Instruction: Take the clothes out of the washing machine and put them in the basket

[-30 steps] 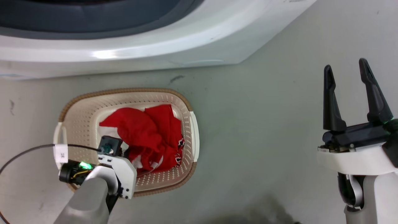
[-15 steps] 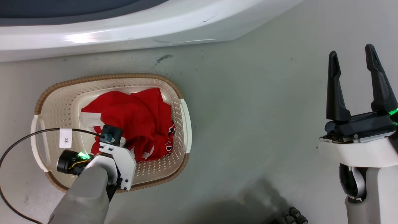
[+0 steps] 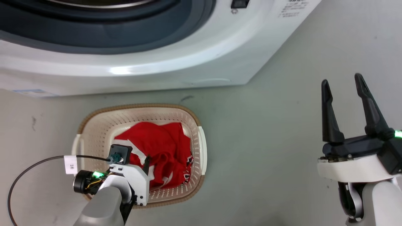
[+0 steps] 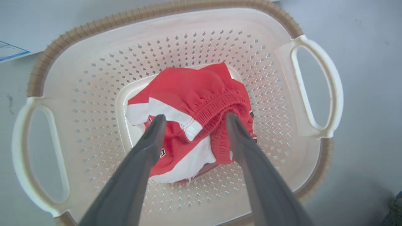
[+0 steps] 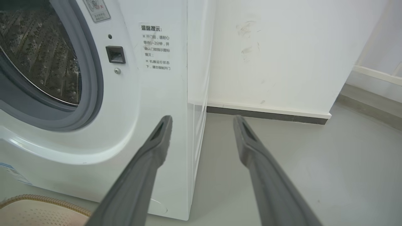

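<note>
The step in hand, as I judged it, was the letting-go over the basket [image 3: 138, 106]. My left gripper [image 4: 195, 116] hung above it with its fingers apart and nothing pinched between them. Their tips stood either side of a gathered elastic band on the clothes [image 4: 194, 84], though I could not tell whether they touched the cloth.

The clothes lay inside the basket on its bottom panel, and from the head view they sat nearer the right-hand handle than the left. The bundle was crumpled, but its longer line ran slantwise from the basket's far-left part toward its near-right corner, and the elastic band crossed between my fingers on the opposite slant. The basket's own long axis, handle to handle, ran along the front of the washing machine [image 3: 157, 66], which stood just beyond its far edge.

My right gripper [image 3: 341, 80] was spread too and held nothing, well to the right over the bare floor [image 3: 267, 125].

Next I needed to lift the left arm straight up, snagging no fabric. The part of the drum [image 5: 37, 47] I could see looked bare, but the rest was hidden and wanted checking.
</note>
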Robot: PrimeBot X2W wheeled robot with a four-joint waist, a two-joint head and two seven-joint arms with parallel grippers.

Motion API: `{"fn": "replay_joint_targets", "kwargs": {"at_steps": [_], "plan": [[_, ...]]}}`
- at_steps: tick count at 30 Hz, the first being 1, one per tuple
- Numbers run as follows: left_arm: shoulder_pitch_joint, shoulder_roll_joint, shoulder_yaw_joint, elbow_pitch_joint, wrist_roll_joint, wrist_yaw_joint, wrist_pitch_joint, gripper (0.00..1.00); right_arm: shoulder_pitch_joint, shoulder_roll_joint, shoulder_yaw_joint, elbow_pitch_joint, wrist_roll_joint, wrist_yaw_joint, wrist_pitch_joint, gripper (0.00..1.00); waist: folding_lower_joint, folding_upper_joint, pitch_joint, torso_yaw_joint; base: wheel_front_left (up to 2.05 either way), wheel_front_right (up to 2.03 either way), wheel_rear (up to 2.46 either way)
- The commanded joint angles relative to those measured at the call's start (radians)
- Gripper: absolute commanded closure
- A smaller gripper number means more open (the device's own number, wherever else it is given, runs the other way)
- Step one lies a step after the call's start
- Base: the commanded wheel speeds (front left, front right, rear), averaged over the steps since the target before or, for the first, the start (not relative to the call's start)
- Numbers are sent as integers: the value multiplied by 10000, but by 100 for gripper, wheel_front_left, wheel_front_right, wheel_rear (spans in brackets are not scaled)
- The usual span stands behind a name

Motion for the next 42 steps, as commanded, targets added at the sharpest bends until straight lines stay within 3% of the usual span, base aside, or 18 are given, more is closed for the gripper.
{"fn": "replay_joint_targets", "kwargs": {"at_steps": [1, 15, 23, 32, 42], "plan": [[248, 24, 85, -365, -32, 110, -68, 0, 203, 9, -96, 59, -71, -10, -23, 0, 0, 0, -751, 354, 0, 0, 0], [2921, 150, 1440, -5036, 626, 1169, -62, 0, 1387, 11, -207, 305, -275, -9, -23, 0, 0, 0, -2862, 1057, 0, 0, 0], [4485, -202, 2539, -7723, 1305, 1674, -61, 0, 2020, 9, -117, 399, -187, -9, -23, 0, 0, 0, -3744, 1192, 0, 0, 0], [5612, -655, 3398, -9786, 2177, 1921, -63, 0, 2526, 9, -131, 484, -106, -9, -22, 0, 0, 0, -4427, 1314, 0, 0, 0], [6618, -904, 3836, -10918, 2745, 1937, -64, 0, 3020, 9, -115, 580, 16, -9, -21, 0, 0, 0, -5152, 1243, 0, 0, 0]]}}
